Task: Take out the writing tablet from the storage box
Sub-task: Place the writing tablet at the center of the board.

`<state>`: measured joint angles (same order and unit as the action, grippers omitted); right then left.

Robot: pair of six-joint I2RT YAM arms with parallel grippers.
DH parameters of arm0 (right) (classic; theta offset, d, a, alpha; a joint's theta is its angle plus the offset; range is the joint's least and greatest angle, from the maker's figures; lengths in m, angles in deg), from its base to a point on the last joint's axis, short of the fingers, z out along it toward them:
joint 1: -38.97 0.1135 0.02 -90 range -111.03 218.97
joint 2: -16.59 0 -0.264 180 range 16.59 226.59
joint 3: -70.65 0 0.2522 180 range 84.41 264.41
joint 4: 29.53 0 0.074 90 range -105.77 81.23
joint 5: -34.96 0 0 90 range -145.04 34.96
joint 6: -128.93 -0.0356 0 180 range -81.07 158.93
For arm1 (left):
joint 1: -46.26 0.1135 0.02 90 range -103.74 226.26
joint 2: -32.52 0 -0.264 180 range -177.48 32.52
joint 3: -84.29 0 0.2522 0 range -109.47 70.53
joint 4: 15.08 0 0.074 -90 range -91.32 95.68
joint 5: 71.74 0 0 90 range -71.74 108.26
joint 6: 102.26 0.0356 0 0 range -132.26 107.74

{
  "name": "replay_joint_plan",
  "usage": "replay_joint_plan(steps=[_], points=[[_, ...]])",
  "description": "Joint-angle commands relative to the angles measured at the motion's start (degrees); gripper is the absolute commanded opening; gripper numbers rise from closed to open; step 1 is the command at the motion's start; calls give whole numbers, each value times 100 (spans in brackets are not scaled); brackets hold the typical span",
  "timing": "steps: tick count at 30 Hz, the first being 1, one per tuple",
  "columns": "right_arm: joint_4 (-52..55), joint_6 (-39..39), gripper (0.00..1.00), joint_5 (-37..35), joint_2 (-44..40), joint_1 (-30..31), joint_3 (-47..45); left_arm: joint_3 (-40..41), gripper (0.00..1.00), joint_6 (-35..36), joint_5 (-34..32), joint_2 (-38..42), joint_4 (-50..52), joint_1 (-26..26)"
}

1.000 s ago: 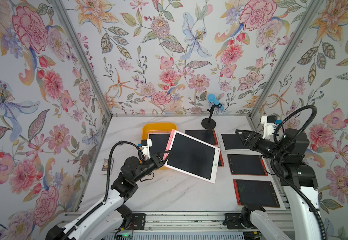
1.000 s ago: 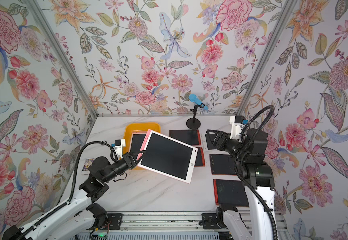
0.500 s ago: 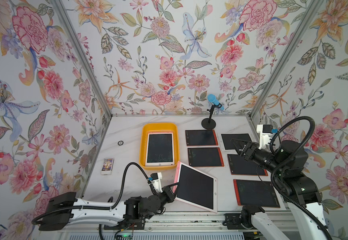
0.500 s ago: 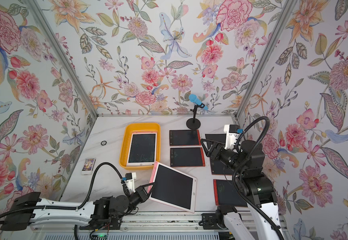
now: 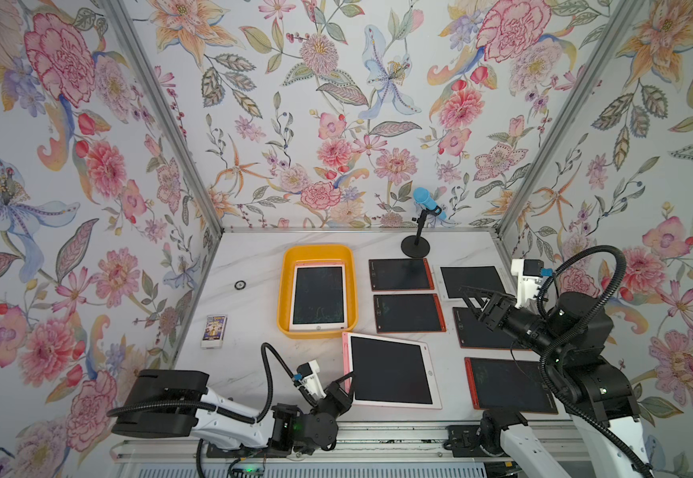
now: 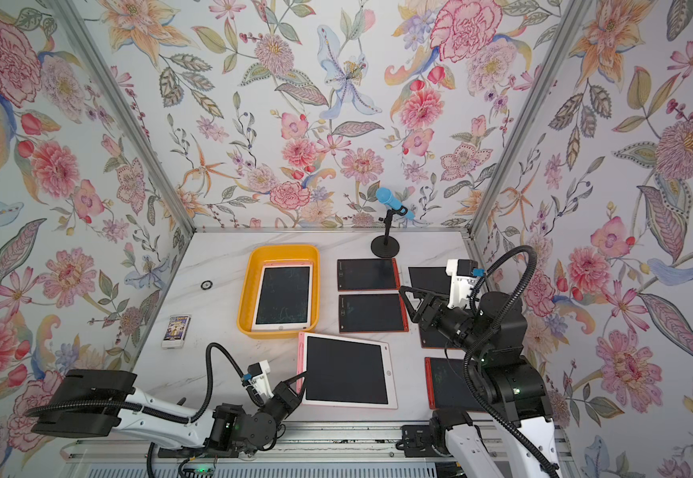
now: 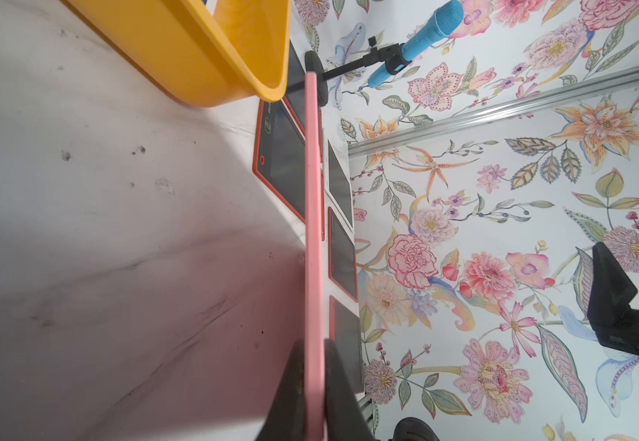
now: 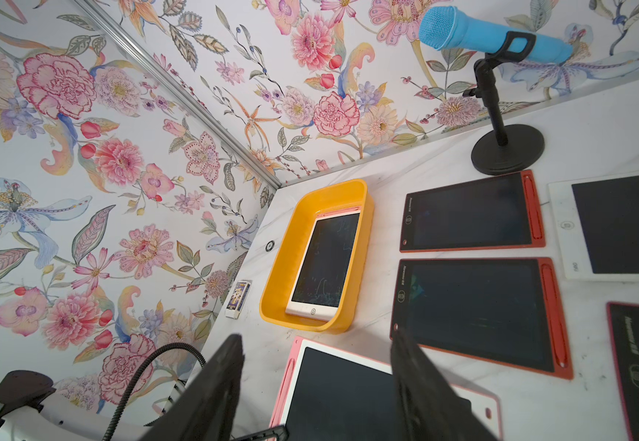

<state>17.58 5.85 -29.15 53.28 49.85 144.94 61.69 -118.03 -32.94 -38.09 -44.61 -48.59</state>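
Observation:
The yellow storage box [image 5: 282, 298] [image 6: 285, 249] [image 8: 276, 275] sits left of centre, with a white-framed writing tablet [image 5: 318, 297] [image 6: 282, 300] [image 8: 325, 263] lying in it. A pink-framed writing tablet [image 5: 390, 374] [image 6: 345, 372] [image 7: 314, 229] [image 8: 341, 397] is outside the box, low over the table just in front of it. My left gripper [image 5: 349, 377] [image 6: 301, 377] [image 7: 314, 343] is shut on its left edge near the front corner. Whether the tablet rests on the table I cannot tell. My right gripper [image 5: 471, 296] [image 6: 407, 302] [image 8: 315, 340] hangs open and empty above the tablets on the right.
Several dark tablets with red frames [image 5: 409, 312] [image 5: 508, 385] and a white-framed one [image 5: 473, 281] cover the right half. A blue microphone on a black stand [image 5: 416, 248] is at the back. A small card box [image 5: 214, 331] and a black ring [image 5: 240, 284] lie on the left.
My left arm has carried the pink tablet from above the box down to the front of the table and levelled it. My right gripper has drawn back slightly and stays open.

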Motion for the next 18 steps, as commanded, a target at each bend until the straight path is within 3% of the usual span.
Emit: replay_joint_plan(steps=[1, 10, 18], points=[[2, -72, 61, -40, -102, 21, -77, 65, 0, -669, -199, -339, -493, -62], [-3, -76, 61, -66, -173, 29, -190, -83, 0, -1209, 432, -1621, -1105, 10], [2, -77, 62, -62, -210, 29, -222, -91, 0, -1622, 993, -3895, -3675, 96]])
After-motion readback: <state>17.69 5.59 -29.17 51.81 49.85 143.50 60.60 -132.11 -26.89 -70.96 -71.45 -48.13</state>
